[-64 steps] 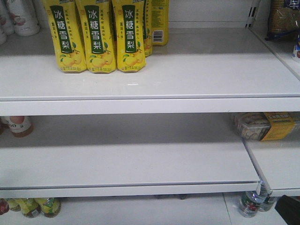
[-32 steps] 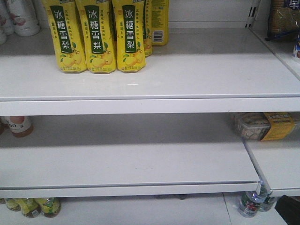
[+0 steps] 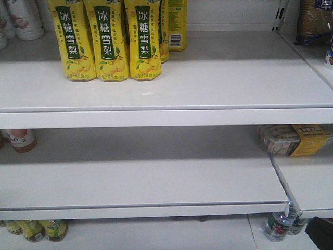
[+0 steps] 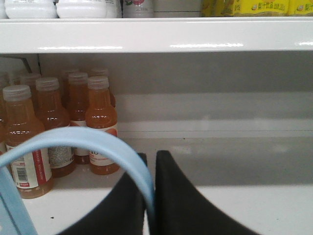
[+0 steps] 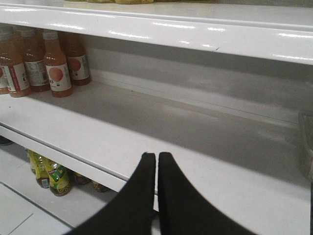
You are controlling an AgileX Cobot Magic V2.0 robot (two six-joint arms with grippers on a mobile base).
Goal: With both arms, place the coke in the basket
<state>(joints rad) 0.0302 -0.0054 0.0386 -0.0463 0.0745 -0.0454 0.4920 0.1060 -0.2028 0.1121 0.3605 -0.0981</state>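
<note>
Jaws of L gripper (image 4: 150, 196) are pressed on the light blue handle (image 4: 98, 142) of the basket (image 4: 12, 205), seen from L wrist cam: strap arcs in from lower left and drops down betw the two black fingers (image 4: 181, 200). Only handle + a bit of blue rim show; basket body out of frame.

R gripper (image 5: 156, 171): jaws together, tips touching, nothing betw them. It hangs just in front of the edge of the middle shelf (image 5: 146, 132), w/ no object near it.

Coke: not visible in any view, so position rel. to either jaw pair can't be told.

Landmark = middle shelf (image 3: 140, 172):
- on it, far left: orange juice bottles (image 4: 100, 122) w/ pale caps, grouped behind and left of the handle arc; same bottles (image 5: 56, 63) at upper left in R wrist view.
- on adjoining shelf at right: clear packaged tray w/ yellow label (image 3: 291, 139).
- above it, upper shelf: yellow pear-drink bottles (image 3: 106, 41), left of centre; white bottles (image 3: 23, 18) further left.
- below it: green-yellow bottles (image 3: 34, 229) at left, clear bottles (image 3: 278, 224) at right.

Neither arm shows in front view, save a dark shape at the bottom right corner, unidentifiable.
</note>
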